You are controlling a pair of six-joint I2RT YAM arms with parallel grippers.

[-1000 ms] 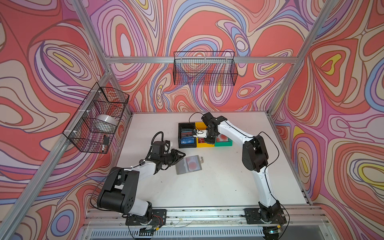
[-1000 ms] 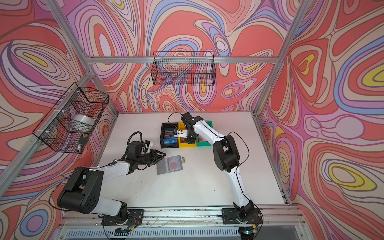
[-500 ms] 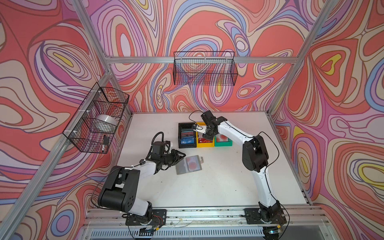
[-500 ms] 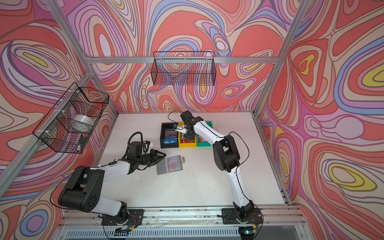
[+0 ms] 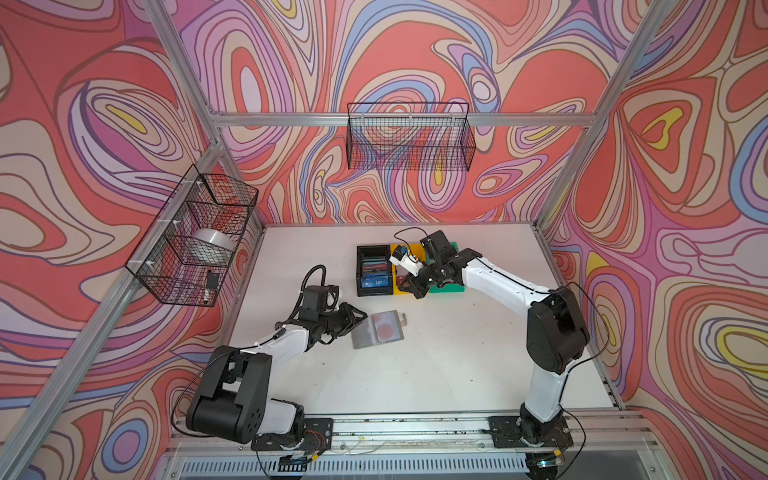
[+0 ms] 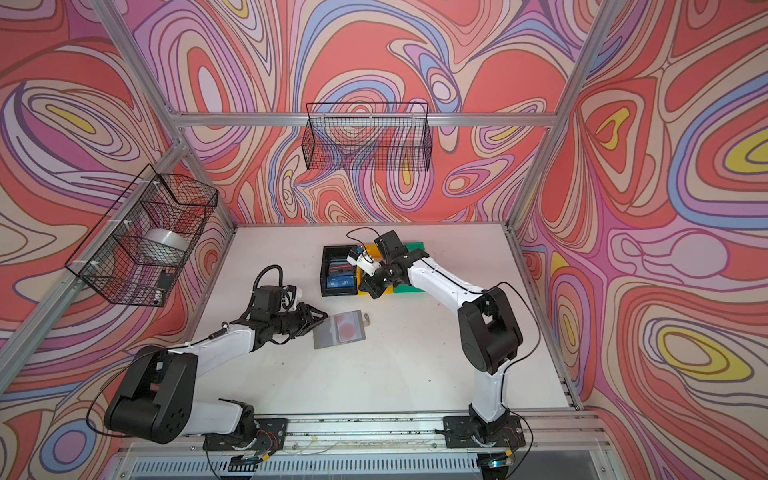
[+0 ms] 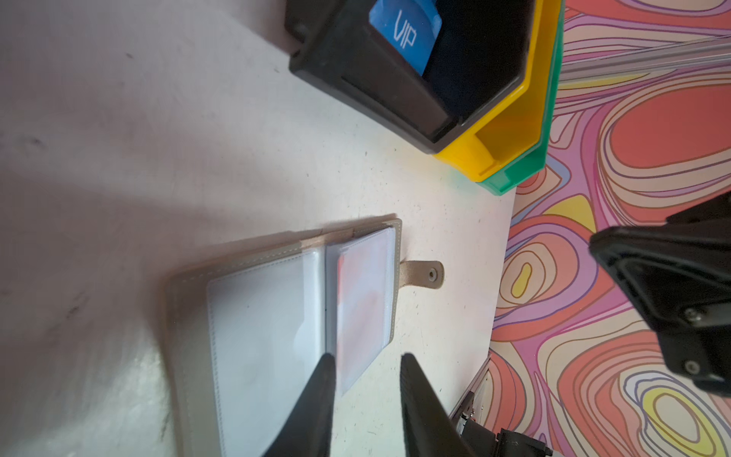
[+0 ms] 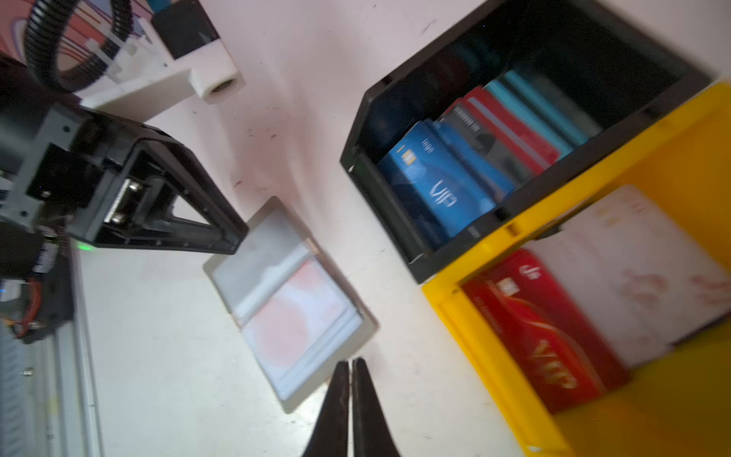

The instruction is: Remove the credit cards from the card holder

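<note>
Sitting sleeved ahead of parted left fingers (image 7: 316, 403), the pale card (image 7: 364, 292) is judged stiff, slick; edge-pinch advised; right fingers (image 8: 336, 403) clenched empty.

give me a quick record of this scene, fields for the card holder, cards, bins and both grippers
card holder: open flat on the table
card inside: pale card with a red blob, in a sleeve
left gripper: open, fingertips at the sleeve's edge
right gripper: shut, empty, near the yellow bin's front
black bin: blue card in front, more cards behind
yellow bin: red card and a whitish card
green bin: beside the yellow one, contents not visible
</note>
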